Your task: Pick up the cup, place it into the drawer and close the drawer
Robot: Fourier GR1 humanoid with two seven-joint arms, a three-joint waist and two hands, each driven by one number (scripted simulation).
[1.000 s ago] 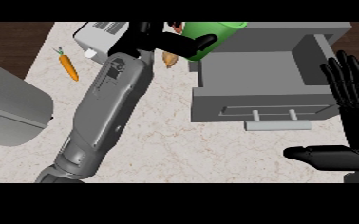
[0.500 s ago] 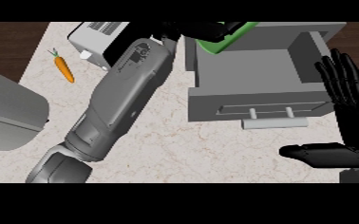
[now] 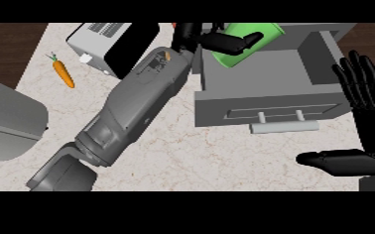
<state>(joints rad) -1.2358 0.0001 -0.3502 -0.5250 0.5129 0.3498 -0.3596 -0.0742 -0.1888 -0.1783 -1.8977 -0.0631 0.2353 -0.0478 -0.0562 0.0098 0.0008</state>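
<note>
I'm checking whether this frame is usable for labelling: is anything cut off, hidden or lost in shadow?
Head view: flat, even light, no glare; the drawer interior is shaded darker. The left hand hides part of the cup. The right hand is cut by the right edge. The carrot shows whole.

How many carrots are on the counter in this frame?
1: the carrot lies near the counter's left edge, left of the toaster. The left arm could be hiding others.

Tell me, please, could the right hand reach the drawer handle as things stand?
Probably yes. The right hand rests open just right of the drawer, and nothing lies between it and the handle on the front; the left hand with the cup is farther back.
</note>
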